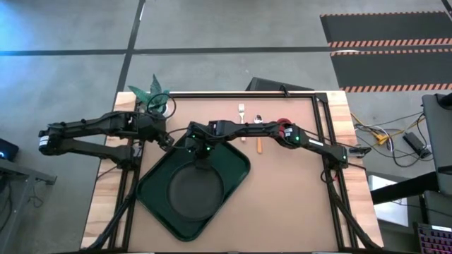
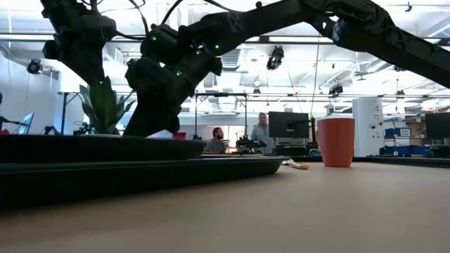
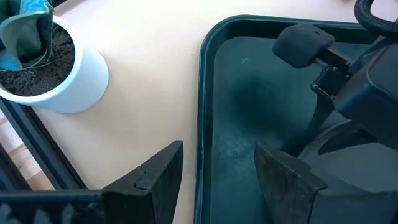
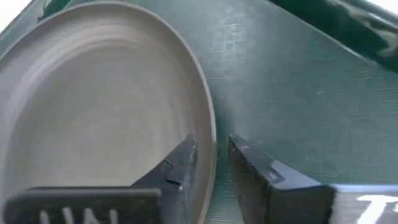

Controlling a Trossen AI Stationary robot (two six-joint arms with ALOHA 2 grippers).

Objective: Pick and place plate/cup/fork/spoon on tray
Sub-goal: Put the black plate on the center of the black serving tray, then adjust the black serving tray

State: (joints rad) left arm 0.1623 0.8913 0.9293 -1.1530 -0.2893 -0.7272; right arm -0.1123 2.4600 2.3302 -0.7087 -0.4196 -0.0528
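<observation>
The large dark green rectangular tray point(image 1: 236, 168) holds the round dark grey plate point(image 1: 196, 192) – flat, with a raised rim. The right gripper point(image 4: 214, 163) straddles that rim, fingers slightly parted; the left gripper point(image 3: 217, 177) hangs partly open over the tray's far-left edge.

place: robotics lab/open office | cues: monitors point(image 2: 288, 125), seated people point(image 2: 261, 133), ceiling lights, hazard-striped floor mats point(image 1: 385, 42)

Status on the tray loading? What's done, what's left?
Done: plate lies on the tray. In hand: right claw straddles the plate's rim, jaws slightly apart, apparently releasing. Left claw hovers open at the tray's edge. Left: cup, fork, spoon on the table.
</observation>
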